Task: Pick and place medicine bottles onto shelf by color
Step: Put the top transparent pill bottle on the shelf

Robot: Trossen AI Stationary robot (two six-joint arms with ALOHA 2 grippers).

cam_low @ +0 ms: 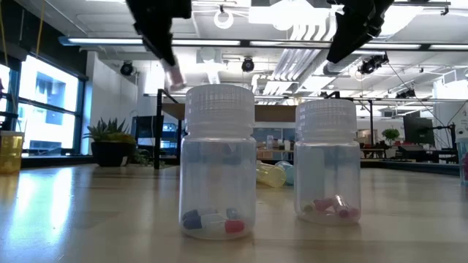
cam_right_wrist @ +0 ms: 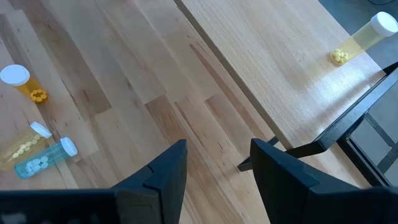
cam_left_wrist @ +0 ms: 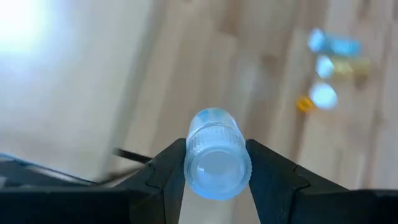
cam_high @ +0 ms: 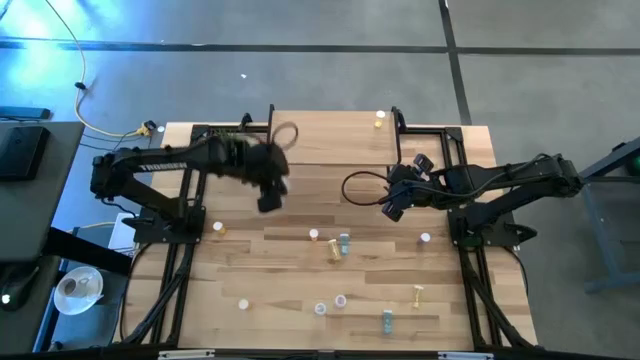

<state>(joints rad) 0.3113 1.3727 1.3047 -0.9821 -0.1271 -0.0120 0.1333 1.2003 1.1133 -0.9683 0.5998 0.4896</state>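
At centre left of the high view the left pincer holds a clear, blue-tinted bottle across its ribbed cap, lifted above the desk; it looks light, stiff and slick, so the cap's ridges are probably the surest hold. At centre right the right pincer hangs part open and empty beside the pale-wood shelf, where one yellow bottle stands at the frame's upper right.

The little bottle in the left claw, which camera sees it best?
The left wrist view: the clear bottle fills the middle, pinched between the left claw's two fingers. The low view shows only a pale bit under the dark claw. In the high view the arm hides it. The right wrist view misses it.
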